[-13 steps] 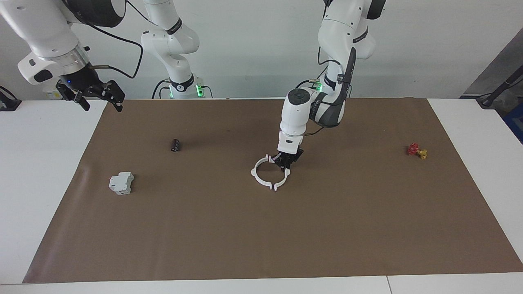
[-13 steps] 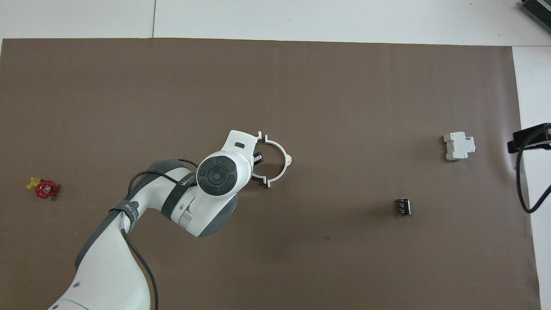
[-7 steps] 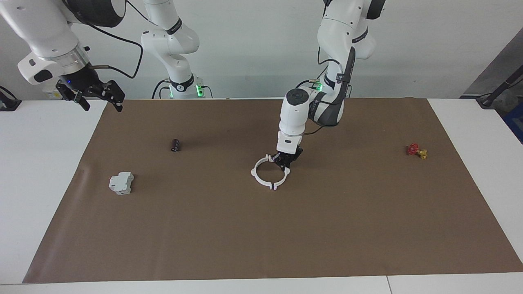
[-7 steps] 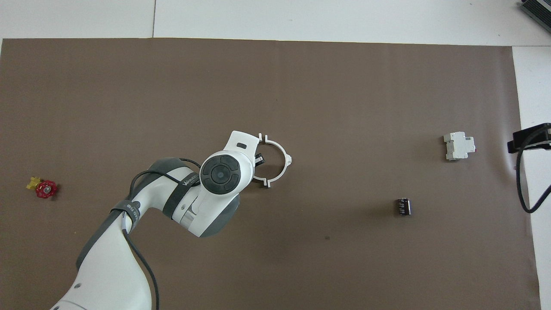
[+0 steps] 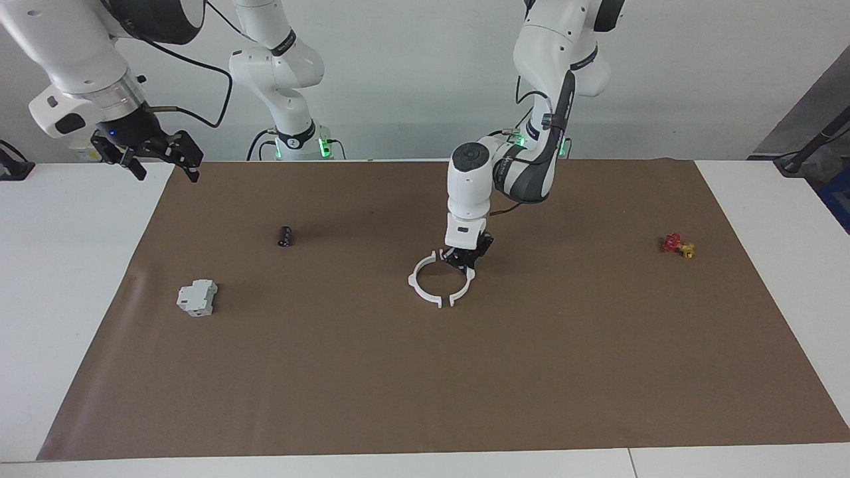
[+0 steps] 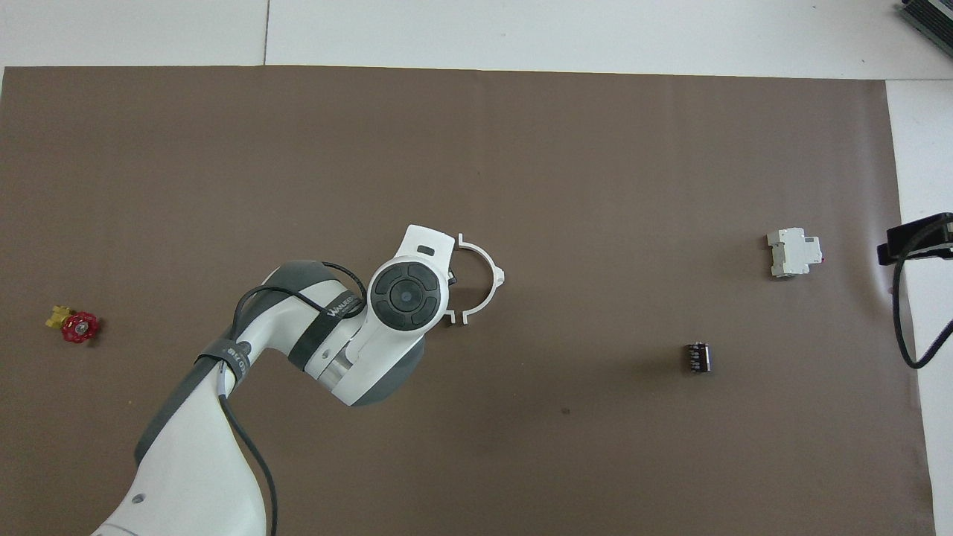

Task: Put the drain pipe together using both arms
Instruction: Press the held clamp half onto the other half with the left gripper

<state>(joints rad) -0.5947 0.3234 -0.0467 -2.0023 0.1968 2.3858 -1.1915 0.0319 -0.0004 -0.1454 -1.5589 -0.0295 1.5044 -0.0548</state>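
The drain pipe is two white half-rings lying on the brown mat point(image 5: 597, 372) near its middle, facing each other as an almost closed ring. One half-ring point(image 5: 413, 282) lies free toward the right arm's end and shows whole in the overhead view point(image 6: 491, 272). My left gripper point(image 5: 465, 260) points down and is shut on the other half-ring point(image 5: 467, 284), near its end nearer the robots. In the overhead view my left arm's wrist hides most of that half; only an end tab point(image 6: 449, 318) shows. A small gap stays between the end tabs farther from the robots. My right gripper point(image 5: 166, 169) waits open and raised over the table's edge, off the mat.
A grey-white boxy block point(image 5: 197, 297) and a small black cylinder point(image 5: 285, 236) lie on the mat toward the right arm's end. A red-and-yellow valve piece point(image 5: 677, 245) lies toward the left arm's end. The mat covers most of the white table.
My left arm's wrist has swung a little toward the right arm's end, over the ring, shifting its held half-ring slightly. The free half-ring and the right arm have not moved.
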